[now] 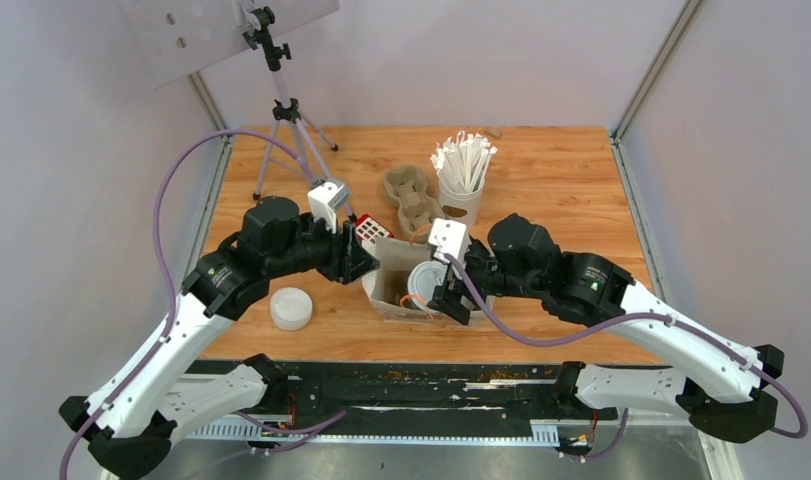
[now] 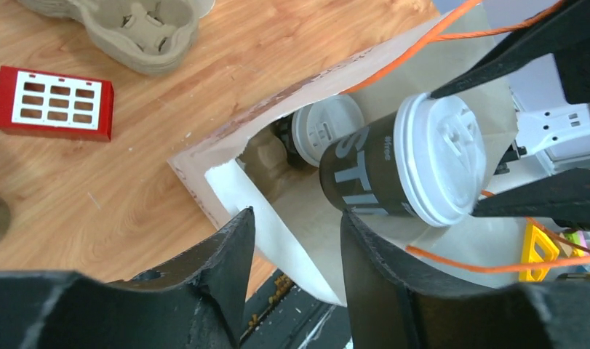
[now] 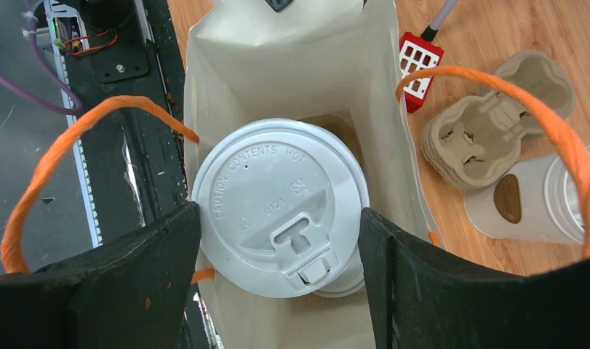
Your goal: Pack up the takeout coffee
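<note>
A beige paper bag (image 1: 389,298) with orange handles stands open at the table's near middle. My right gripper (image 1: 447,290) is shut on a dark brown coffee cup with a white lid (image 3: 277,207) and holds it in the bag's mouth. The held cup also shows in the left wrist view (image 2: 393,163). A second lidded cup (image 2: 327,129) sits deeper in the bag, and its lid peeks out under the held one (image 3: 346,282). My left gripper (image 2: 297,218) is open, and its jaws straddle the bag's left wall (image 2: 277,218).
A beige pulp cup tray (image 1: 411,195) and a white cup of paper-wrapped sticks (image 1: 461,180) stand behind the bag. A red block (image 1: 373,232) lies by the left gripper. A white round object (image 1: 291,308) sits left of the bag. A tripod (image 1: 286,110) stands at the back left.
</note>
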Tool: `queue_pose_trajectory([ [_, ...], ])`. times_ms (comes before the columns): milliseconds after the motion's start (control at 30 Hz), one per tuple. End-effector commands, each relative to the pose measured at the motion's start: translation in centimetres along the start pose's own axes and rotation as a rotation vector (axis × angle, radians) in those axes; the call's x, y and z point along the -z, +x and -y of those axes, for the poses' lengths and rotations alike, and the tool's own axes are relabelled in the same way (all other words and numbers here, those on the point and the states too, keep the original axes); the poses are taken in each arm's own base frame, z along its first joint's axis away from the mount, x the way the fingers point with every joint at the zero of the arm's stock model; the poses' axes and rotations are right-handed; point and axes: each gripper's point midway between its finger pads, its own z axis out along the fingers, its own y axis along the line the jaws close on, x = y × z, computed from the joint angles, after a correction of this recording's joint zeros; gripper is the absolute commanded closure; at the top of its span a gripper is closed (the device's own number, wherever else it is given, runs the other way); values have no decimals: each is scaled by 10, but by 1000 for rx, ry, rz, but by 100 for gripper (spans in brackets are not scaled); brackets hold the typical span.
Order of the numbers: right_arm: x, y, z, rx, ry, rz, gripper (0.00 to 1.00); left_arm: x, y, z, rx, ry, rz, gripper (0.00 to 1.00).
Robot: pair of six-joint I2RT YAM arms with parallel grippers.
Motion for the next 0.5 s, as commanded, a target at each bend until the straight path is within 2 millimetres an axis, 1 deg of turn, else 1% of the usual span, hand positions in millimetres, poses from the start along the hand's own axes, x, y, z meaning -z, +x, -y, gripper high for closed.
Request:
queue_pose_trajectory([
  [0, -2, -7, -2, 31, 20, 32, 29, 24, 9, 9, 31, 19, 15, 43],
  [67, -8, -2, -6, 40, 14, 15, 29, 23, 16, 11, 55, 42, 17, 41],
  [133, -12, 0, -9, 54, 13, 6, 29, 23, 21, 8, 70, 31, 8, 40],
  [300, -20, -1, -15, 82, 23, 1, 28, 28, 19, 9, 88, 22, 29, 37],
  [333, -21, -1, -17, 86, 17, 3, 28, 28, 18, 10, 90, 29, 35, 38],
  [367, -22, -1, -16, 90, 36, -1, 28, 27, 19, 11, 92, 39, 37, 38],
  [467, -28, 4, -20, 107, 40, -18, 29, 20, 24, 12, 103, 64, 23, 42],
])
